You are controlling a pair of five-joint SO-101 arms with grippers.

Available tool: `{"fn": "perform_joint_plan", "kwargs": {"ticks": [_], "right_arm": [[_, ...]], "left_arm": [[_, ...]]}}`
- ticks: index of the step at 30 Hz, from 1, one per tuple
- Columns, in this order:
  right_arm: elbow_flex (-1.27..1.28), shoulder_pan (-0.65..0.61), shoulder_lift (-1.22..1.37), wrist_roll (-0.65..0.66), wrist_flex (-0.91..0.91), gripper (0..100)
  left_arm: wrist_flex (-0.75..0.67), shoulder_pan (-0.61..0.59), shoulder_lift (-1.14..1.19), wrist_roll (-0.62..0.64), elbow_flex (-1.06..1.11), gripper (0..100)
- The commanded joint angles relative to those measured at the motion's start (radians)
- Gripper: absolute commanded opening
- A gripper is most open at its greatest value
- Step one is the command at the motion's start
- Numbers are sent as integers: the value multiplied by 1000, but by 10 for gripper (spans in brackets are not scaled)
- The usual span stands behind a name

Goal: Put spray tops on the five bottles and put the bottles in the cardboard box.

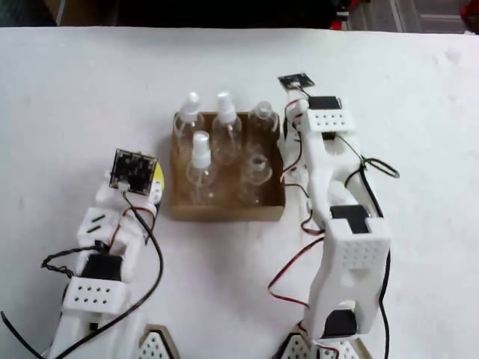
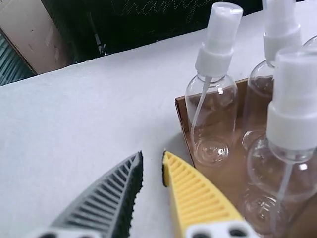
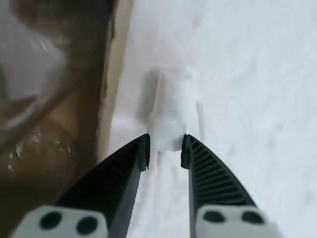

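Note:
The cardboard box [image 1: 224, 209] holds five clear bottles. Three carry white spray tops: back left [image 1: 187, 120], back middle [image 1: 226, 120] and front left [image 1: 200, 166]. The front right bottle [image 1: 256, 173] has a bare neck, and the back right one [image 1: 262, 121] looks bare too. My right gripper [image 3: 165, 148] is down on the table just outside the box's right wall [image 3: 111, 84]. Its black fingers are shut on a white spray top [image 3: 166, 133] lying there. My left gripper [image 2: 152, 156] hovers left of the box, open by a narrow gap, holding nothing.
The white table [image 1: 90, 90] has free room at the left, back and far right. Loose wires [image 1: 288, 277] trail in front of the box between the two arms. A dark room edge lies beyond the table's back.

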Motion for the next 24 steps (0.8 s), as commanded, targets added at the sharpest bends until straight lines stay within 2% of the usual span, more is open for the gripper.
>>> {"fn": "perform_joint_plan", "kwargs": {"ticks": [1,7,17,24], "right_arm": [[-60,8,21,0,-19,94],[-81,42,31,-2,-18,94],[-135,-8,41,-2,-30,103],[-135,-8,42,-2,-31,191]], "left_arm": [[-29,10,2,-8,-6,68],[-29,10,2,-8,-8,68],[-29,10,2,-8,-8,68],[-29,10,2,-8,-8,68]]}}
